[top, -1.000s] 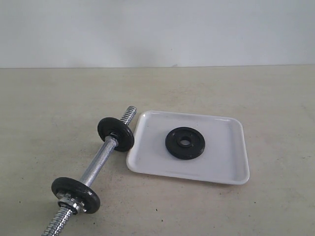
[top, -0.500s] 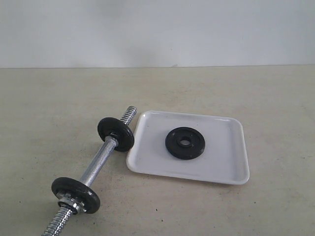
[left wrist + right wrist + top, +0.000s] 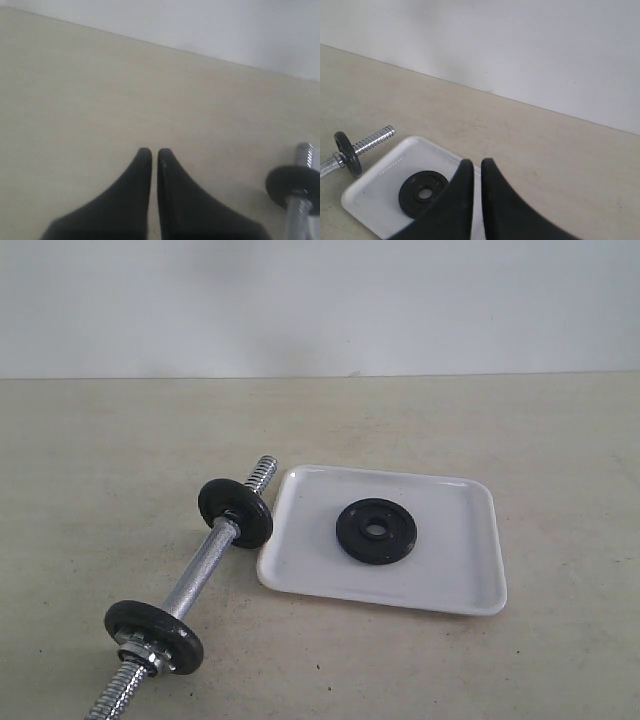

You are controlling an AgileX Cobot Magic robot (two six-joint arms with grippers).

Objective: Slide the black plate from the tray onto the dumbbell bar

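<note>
No text or markings can be read anywhere

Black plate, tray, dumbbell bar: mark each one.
black plate [image 3: 352, 532], exterior view, ring left of the hole.
tray [image 3: 452, 545], exterior view, bare floor near its right rim.
dumbbell bar [image 3: 196, 575], exterior view, smooth middle.

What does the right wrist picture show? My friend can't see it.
A shut black gripper hangs over a beige table. Beyond it a black plate lies flat in a white tray, and beside the tray is a shiny bar wearing another black disc.
</note>
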